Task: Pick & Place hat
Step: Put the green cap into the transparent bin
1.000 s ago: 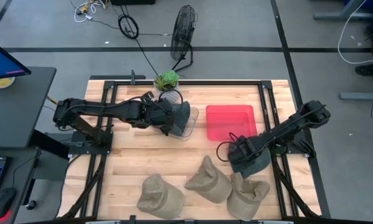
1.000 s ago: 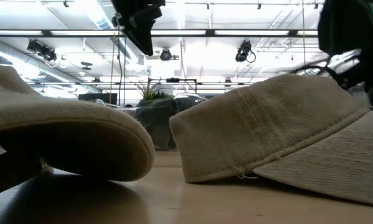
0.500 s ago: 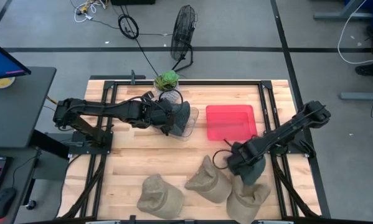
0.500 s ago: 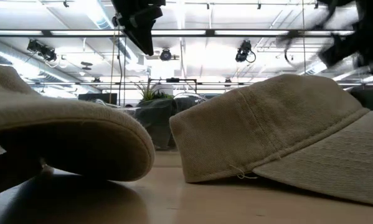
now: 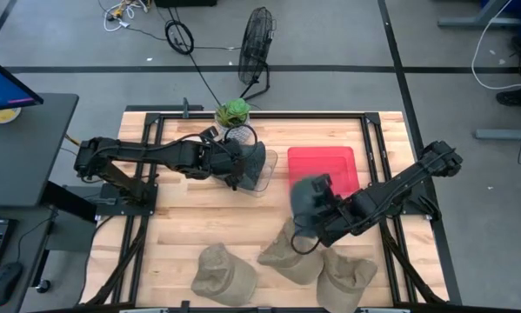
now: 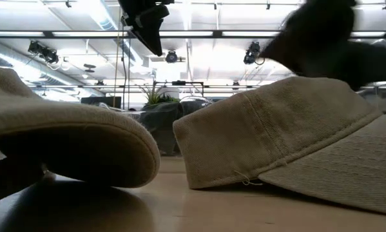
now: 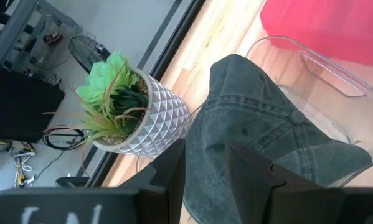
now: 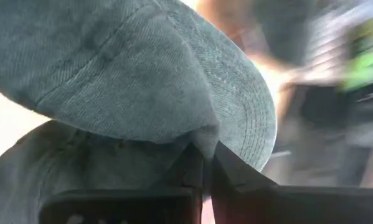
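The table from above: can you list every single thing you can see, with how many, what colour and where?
tan hats: three, beige, in a row along the table's near edge
dark hat: one, grey denim, lifted by the right gripper near the red tray
second dark hat: one, grey denim, in the clear bin
clear bin: one, see-through, left of the red tray
red tray: one, red, far middle of the table
potted plant: one, green in a white pot, far edge
floor fan: one, black, beyond the table
left gripper: at the clear bin, fingers above the second dark hat
right gripper: fingers pinching the dark hat
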